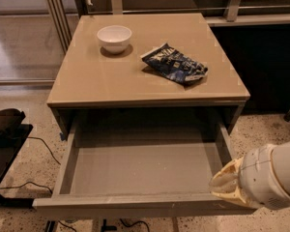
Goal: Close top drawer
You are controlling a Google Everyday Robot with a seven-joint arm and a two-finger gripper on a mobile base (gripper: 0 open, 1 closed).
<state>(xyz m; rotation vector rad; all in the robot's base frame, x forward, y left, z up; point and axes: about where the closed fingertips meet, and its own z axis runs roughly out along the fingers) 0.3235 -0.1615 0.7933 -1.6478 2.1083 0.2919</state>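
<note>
The top drawer [140,166] is pulled far out from under the beige tabletop [111,76]. It is wide, shallow, grey inside and holds nothing. Its front panel [135,208] runs along the bottom of the view. My gripper [227,183] is at the lower right, on a white arm. Its cream-coloured tip sits at the drawer's front right corner, over the right side wall. I cannot see whether it touches the drawer.
A white bowl [114,37] and a dark blue crumpled snack bag [175,63] lie on the tabletop. A black object with cables [7,139] stands on the speckled floor at the left. Metal rails and a dark wall run behind the cabinet.
</note>
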